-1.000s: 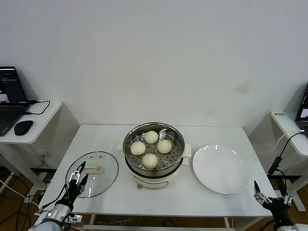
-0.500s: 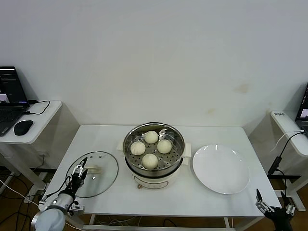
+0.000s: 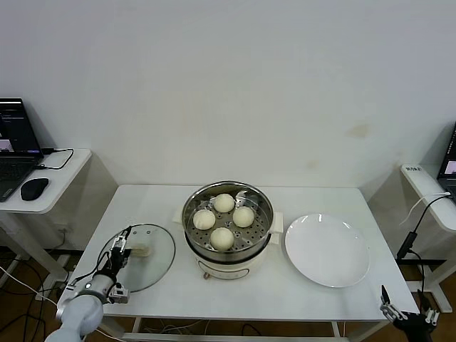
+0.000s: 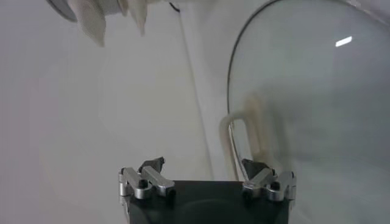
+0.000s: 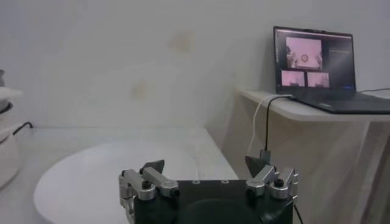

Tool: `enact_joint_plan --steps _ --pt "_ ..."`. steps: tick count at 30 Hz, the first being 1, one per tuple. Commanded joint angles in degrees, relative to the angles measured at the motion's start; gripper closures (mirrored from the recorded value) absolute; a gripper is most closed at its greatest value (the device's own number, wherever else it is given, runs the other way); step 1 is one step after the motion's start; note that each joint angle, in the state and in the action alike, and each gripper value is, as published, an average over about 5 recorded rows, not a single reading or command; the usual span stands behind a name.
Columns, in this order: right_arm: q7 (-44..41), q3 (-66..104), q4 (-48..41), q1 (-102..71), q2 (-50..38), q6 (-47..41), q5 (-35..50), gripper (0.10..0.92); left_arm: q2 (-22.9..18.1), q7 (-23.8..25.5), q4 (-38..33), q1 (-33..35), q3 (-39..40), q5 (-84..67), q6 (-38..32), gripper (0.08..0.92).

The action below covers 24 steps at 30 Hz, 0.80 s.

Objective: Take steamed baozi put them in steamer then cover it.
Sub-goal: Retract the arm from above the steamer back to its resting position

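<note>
Baozi (image 3: 222, 238), four, sit in uncovered steamer (image 3: 228, 251); both grippers, left (image 3: 121, 244) and right (image 3: 406, 313), gape empty.

Right gripper (image 5: 205, 165) jaws spread wide, nothing between them. White plate (image 5: 91, 176) lies on the table (image 5: 122, 137) just beyond the fingertips. Pale object at the frame edge, possibly the steamer (image 5: 7, 155) base. Open laptop (image 5: 317, 70) sits on a side desk (image 5: 304, 109), cable (image 5: 266, 125) hanging off.

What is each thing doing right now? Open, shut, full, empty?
steamer: uncovered, four buns inside
steamed baozi: resting on the steamer's tray
cover: off, flat on the table
plate: empty
left gripper: open, over the cover's handle
right gripper: open, holding nothing, low by the table's corner
</note>
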Motion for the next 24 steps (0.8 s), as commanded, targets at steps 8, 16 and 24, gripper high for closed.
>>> enact_joint_plan --steps 8,16,24 --pt "-0.19 -0.20 -1.33 0.69 0.47 -0.02 -0.61 0.203 -0.99 -1.09 7.29 -4.43 1.45 -7.18 -1.16 0.202" --pt "-0.24 -0.29 -1.84 1.22 0.53 -0.12 -0.81 0.203 -1.51 -1.67 9.26 -5.21 1.69 -7.11 -2.25 0.415" --pt "-0.32 -0.53 -1.91 1.23 0.62 -0.11 -1.21 0.203 -2.35 -3.58 10.86 -6.07 1.41 -6.87 -4.47 0.649"
